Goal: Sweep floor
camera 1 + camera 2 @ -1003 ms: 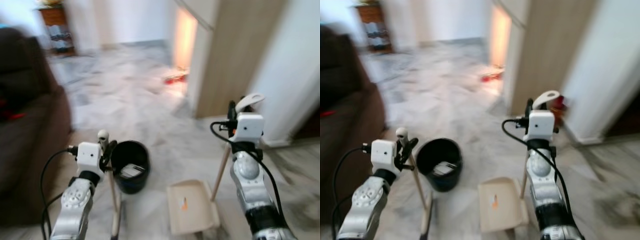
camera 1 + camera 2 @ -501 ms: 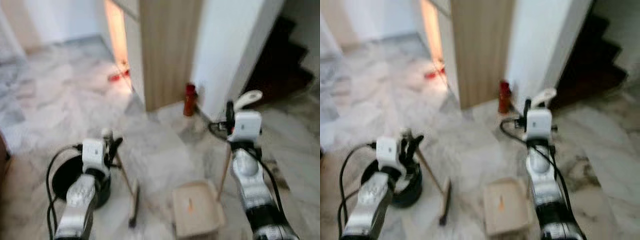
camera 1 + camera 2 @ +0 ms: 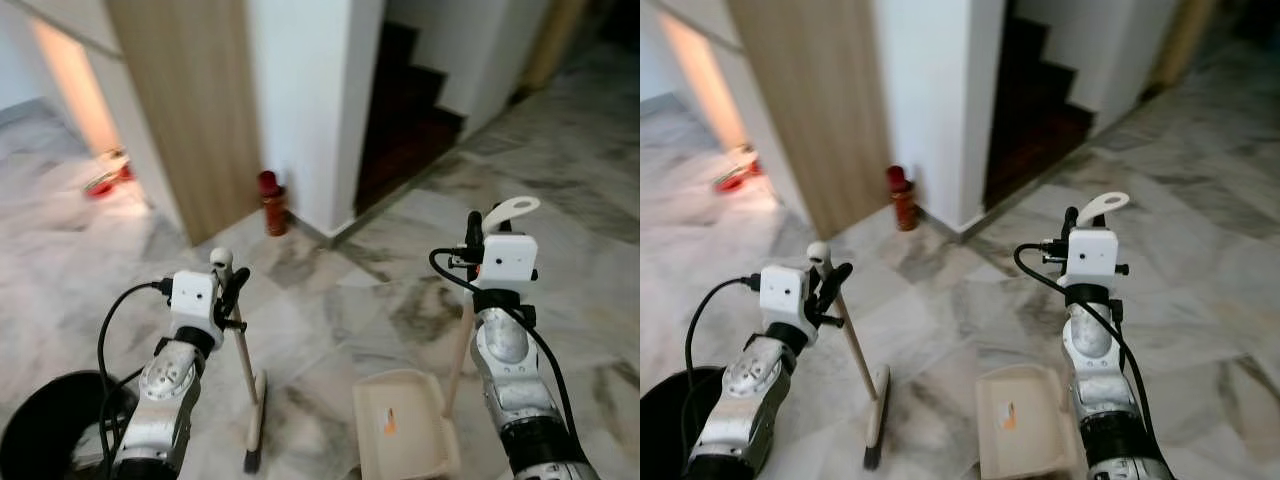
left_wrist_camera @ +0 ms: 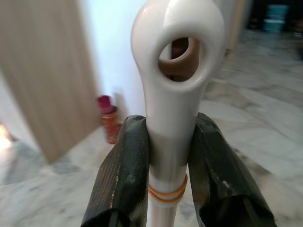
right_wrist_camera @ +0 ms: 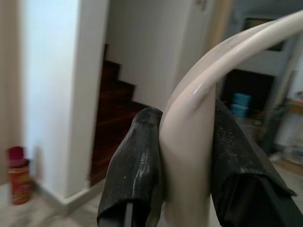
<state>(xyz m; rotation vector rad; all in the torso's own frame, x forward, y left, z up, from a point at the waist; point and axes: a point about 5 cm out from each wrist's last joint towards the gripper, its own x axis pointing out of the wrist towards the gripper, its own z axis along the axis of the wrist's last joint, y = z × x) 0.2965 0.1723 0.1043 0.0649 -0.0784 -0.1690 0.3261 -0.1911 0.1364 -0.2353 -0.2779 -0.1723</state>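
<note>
Wooden broom (image 3: 244, 375) in left hand (image 3: 228, 292), dustpan (image 3: 405, 432) in right hand (image 3: 472, 240).

Red can (image 3: 270, 203) beside wooden panel (image 3: 190, 110) — dark stairs (image 3: 405, 115) beyond.

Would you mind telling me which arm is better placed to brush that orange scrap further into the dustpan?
Probably the left: the left claw grips the broom, whose head rests on the floor beside the dustpan. The right claw holds the dustpan's handle.

Glossy veined marble floor (image 3: 400, 300), wood-grain panel (image 3: 185, 110), glossy cream plastic broom handle top (image 4: 177, 71), matt beige plastic dustpan (image 3: 400, 430), grainy matt black rubber left gripper fingers (image 4: 123, 175), dark wooden stairs (image 3: 405, 120)
</note>
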